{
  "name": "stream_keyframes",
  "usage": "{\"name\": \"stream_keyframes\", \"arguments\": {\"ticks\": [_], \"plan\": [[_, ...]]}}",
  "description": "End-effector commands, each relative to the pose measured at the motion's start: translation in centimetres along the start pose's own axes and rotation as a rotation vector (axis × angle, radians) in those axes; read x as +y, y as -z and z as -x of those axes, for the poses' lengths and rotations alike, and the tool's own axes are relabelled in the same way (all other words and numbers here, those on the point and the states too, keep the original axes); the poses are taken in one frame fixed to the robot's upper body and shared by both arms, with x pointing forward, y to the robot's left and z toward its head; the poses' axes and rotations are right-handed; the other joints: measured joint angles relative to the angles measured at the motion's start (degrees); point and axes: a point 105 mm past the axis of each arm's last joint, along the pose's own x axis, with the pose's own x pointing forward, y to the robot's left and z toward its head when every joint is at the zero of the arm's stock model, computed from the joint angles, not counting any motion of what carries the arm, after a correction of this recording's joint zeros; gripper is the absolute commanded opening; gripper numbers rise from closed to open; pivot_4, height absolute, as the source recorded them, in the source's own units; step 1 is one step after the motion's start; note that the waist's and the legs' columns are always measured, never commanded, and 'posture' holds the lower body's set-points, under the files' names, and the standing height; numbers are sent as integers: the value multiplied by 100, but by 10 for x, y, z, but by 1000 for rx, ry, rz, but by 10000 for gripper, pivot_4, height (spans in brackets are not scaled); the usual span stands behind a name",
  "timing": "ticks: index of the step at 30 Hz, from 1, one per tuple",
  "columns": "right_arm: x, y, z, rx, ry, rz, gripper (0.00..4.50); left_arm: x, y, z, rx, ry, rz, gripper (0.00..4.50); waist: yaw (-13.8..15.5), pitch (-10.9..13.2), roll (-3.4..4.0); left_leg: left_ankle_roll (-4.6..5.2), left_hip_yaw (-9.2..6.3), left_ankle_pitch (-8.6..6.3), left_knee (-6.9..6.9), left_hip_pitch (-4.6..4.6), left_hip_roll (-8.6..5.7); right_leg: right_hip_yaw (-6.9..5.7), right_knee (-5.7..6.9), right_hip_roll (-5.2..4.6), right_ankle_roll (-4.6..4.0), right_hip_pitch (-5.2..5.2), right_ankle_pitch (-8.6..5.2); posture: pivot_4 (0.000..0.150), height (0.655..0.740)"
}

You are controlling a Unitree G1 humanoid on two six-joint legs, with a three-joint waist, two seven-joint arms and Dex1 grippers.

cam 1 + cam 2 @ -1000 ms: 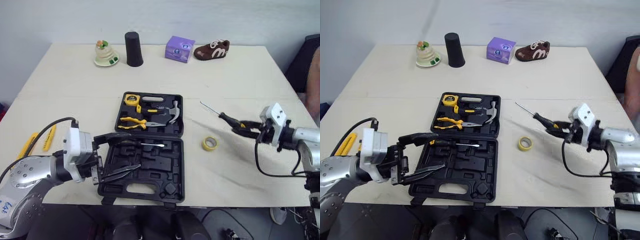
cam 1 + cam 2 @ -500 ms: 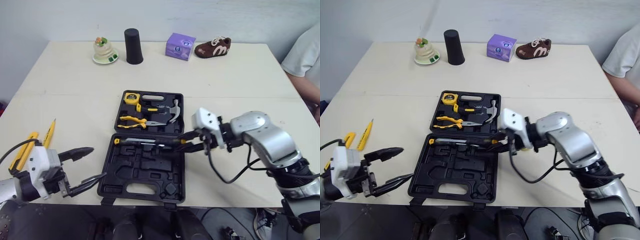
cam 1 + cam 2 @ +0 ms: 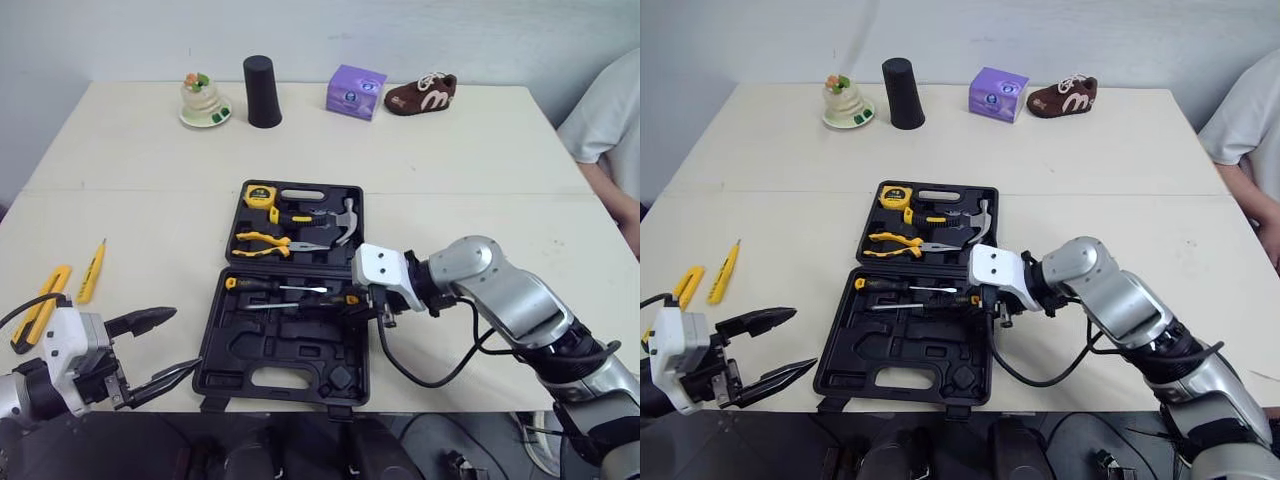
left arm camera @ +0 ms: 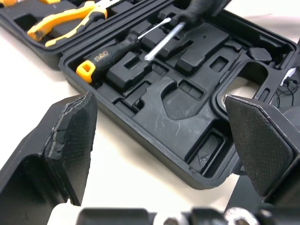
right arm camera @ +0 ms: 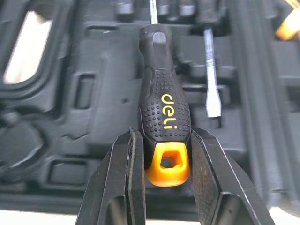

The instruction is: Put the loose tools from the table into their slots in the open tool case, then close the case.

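The right pincer [image 5: 161, 159] pinches the orange-capped butt of a screwdriver [image 5: 161, 103], its black stippled handle squeezed between two flat fingers [image 5: 129, 178]. The thin steel shaft points to the robot's left over the near half of the open tool case [image 3: 290, 345], just beside a second screwdriver [image 3: 270, 286] lying in its slot. The case is black moulded plastic with shaped recesses; its far half holds yellow-handled pliers [image 3: 262, 241], a tape measure [image 3: 262, 196] and a hammer [image 3: 345, 220]. The left pincer [image 3: 183, 340] hangs spread wide and empty by the table's [image 3: 450, 170] near left edge, its pads [image 4: 77, 126] pebbled, cracked rubber. A slim yellow tool [image 3: 93, 272] and a broader yellow tool [image 3: 38, 318] lie loose nearby.
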Motion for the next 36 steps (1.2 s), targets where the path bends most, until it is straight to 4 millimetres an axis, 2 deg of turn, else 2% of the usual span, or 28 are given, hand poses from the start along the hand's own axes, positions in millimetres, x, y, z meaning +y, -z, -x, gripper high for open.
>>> {"name": "stream_keyframes", "arguments": {"ticks": [1, 8, 20, 22, 23, 25, 26, 31, 36], "plan": [[-3, -6, -2, 7, 25, 40, 8774, -2, -6, 1, -14, -1, -23, 45000, 1, 0, 0, 0, 0, 0, 0, -1, 0, 0, -1, 0, 0, -1, 0, 1500, 7400], [-3, 0, -7, 58, 42, 82, 8774, -2, -7, -3, -21, -20, -24, 45000, -32, 0, 0, 0, 2, 0, 0, -5, 0, 1, 1, 0, 0, -6, 0, 1500, 7400], [3, -2, -14, 51, 43, 82, 8774, -1, -8, -5, -27, -37, -26, 45000, -94, -1, -1, 0, 1, 0, 1, -4, 0, 1, 4, 1, 0, -6, 0, 1500, 7400], [-2, -5, -14, 37, 84, 104, 19017, 2, -7, -3, -24, -50, -31, 45000, -103, -1, -2, 0, 1, 0, 1, -4, 0, 1, 4, 1, 0, -6, 0, 1500, 7400], [-1, -4, -14, 39, 77, 108, 22171, 4, -8, 0, -25, -62, -34, 45000, -106, -1, -2, -1, 2, 0, 1, -3, 1, 1, 5, 3, 0, -5, 0, 1500, 7400], [3, -8, -9, 25, 34, 129, 32203, 12, -9, 5, -31, -87, -42, 45000, -101, -1, -2, -2, 2, 1, 2, -4, 1, 2, 7, 3, 0, -7, 0, 1500, 7400], [4, -11, -5, 10, 21, 125, 34644, 13, -10, 6, -32, -91, -49, 45000, -99, -1, -2, -2, 2, 1, 0, -4, 0, 2, 6, 3, 0, -7, 0, 1500, 7400], [1, -19, 11, -60, -10, 113, 34644, 16, -14, 2, -42, -86, -68, 45000, -92, -1, -4, -1, 2, 1, 2, -4, 0, 1, 6, 2, 0, -6, 0, 1500, 7400], [2, -30, 15, -214, -40, 125, 34644, 13, -15, -2, -51, -78, -62, 45000, -99, -2, -5, -1, 2, 1, 1, -3, 1, 1, 6, 5, 0, -5, 0, 1500, 7400]]}}
